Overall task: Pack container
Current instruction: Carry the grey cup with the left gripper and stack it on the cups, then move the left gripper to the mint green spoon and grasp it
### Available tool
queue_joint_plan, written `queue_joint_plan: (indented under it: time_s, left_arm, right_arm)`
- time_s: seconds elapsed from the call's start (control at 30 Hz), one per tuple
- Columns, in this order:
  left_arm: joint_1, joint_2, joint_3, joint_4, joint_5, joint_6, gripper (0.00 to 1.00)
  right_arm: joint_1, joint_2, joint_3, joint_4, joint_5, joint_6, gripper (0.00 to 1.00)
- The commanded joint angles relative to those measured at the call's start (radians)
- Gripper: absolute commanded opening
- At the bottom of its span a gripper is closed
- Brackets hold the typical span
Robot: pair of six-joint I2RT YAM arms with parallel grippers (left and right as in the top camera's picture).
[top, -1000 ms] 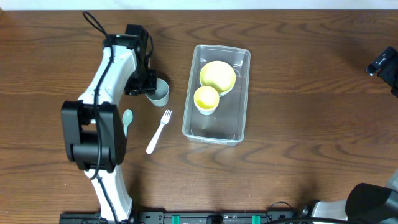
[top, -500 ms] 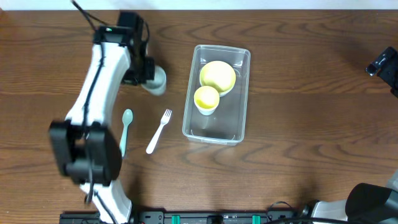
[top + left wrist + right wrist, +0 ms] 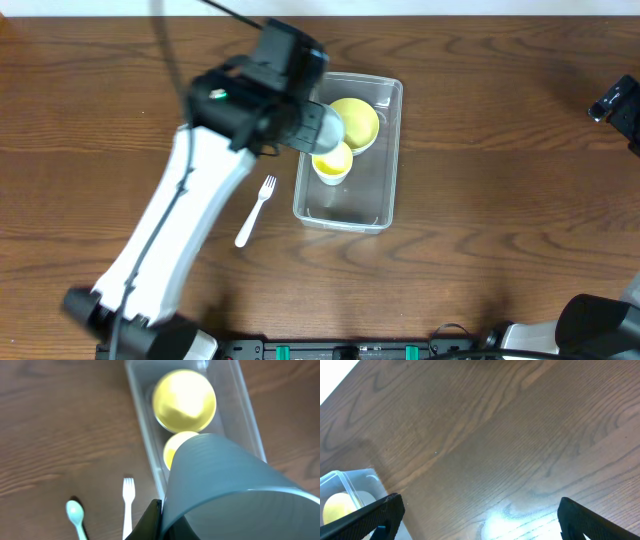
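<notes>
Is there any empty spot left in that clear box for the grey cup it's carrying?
The container is bare at its near end, between the yellow cup and the near wall. Its far end is crowded by the yellow bowl, with the grey cup above. The table right of it is bare too.

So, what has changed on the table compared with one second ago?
The left gripper, shut on the blue-grey cup, carried it up and to the right from its spot left of the container. The cup now hangs over the container's left edge, above the yellow cup. The container, yellow bowl, yellow cup and white fork stayed where they were.
</notes>
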Motion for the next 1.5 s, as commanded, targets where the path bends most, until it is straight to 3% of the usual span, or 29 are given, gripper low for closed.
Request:
queue_joint_plan:
  time_s: [0.0,0.37,0.4,0.43,0.53,0.7,0.8,1.03,1.17,1.3,1.47]
  left_arm:
    - [-0.013,0.089,-0.020,0.000,-0.049,0.017,0.06]
    - [-0.017,0.312,-0.020,0.008,-0.061,0.016,0.06]
    - [-0.017,0.323,-0.020,0.006,-0.060,0.016,0.10]
    - [-0.017,0.329,-0.020,0.004,-0.060,0.009,0.22]
    - [-0.016,0.315,-0.009,-0.007,-0.061,-0.006,0.45]
    - [0.006,0.183,0.032,-0.026,-0.079,-0.072,0.63]
    - [0.042,0.072,0.032,-0.051,-0.151,-0.093,0.68]
    - [0.222,-0.031,0.011,-0.241,-0.189,-0.091,0.70]
    - [0.335,-0.027,-0.095,-0.291,-0.176,-0.062,0.70]
    - [0.439,-0.027,-0.294,-0.182,-0.046,0.004,0.70]
    - [0.517,-0.027,-0.563,0.041,-0.041,0.124,0.68]
  right_arm:
    - [-0.004,-0.009,0.000,-0.001,0.000,-0.012,0.99]
    - [-0.004,-0.009,0.000,-0.001,0.000,-0.012,0.99]
    - [-0.004,-0.009,0.000,-0.001,0.000,-0.012,0.99]
    - [-0.004,-0.009,0.000,-0.001,0.000,-0.012,0.99]
    - [-0.004,-0.009,0.000,-0.001,0.000,-0.012,0.99]
    - [-0.004,-0.009,0.000,-0.001,0.000,-0.012,0.99]
    - [-0.004,-0.009,0.000,-0.001,0.000,-0.012,0.99]
    - [-0.004,-0.009,0.000,-0.001,0.000,-0.012,0.99]
    - [-0.004,-0.009,0.000,-0.001,0.000,-0.012,0.99]
    - [-0.004,-0.009,0.000,-0.001,0.000,-0.012,0.99]
    - [-0.004,-0.009,0.000,-0.001,0.000,-0.012,0.99]
